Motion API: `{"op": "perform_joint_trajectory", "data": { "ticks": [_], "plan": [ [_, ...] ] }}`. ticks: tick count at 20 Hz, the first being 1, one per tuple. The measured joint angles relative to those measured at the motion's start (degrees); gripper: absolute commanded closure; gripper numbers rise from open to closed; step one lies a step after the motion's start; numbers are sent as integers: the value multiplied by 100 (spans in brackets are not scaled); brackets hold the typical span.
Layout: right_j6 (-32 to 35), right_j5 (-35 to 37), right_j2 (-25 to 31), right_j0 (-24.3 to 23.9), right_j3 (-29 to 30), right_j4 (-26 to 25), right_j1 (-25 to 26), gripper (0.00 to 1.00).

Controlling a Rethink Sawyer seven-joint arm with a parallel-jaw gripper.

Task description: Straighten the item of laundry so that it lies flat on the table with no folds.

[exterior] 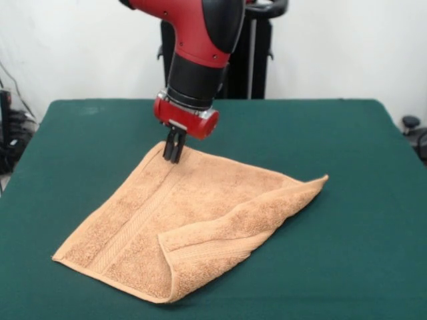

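Green felt table carries everything, with much bare top around. Mid-table lies the towel, its near right part folded back over itself. At its far corner the gripper has fingers pressed close, seemingly pinching the edge. Pulling from this corner could drag the whole towel rather than open the fold.

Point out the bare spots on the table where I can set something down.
The green table is bare right of the towel to the right edge, along the far edge either side of the arm, and at the near-left corner. It is crowded only where the gripper meets the towel's far corner.
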Motion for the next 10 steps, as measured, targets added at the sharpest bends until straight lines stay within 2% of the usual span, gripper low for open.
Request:
{"op": "perform_joint_trajectory", "data": {
  "ticks": [10],
  "plan": [
    [0,-470,197,-148,65,-168,200,100]
  ]
}}
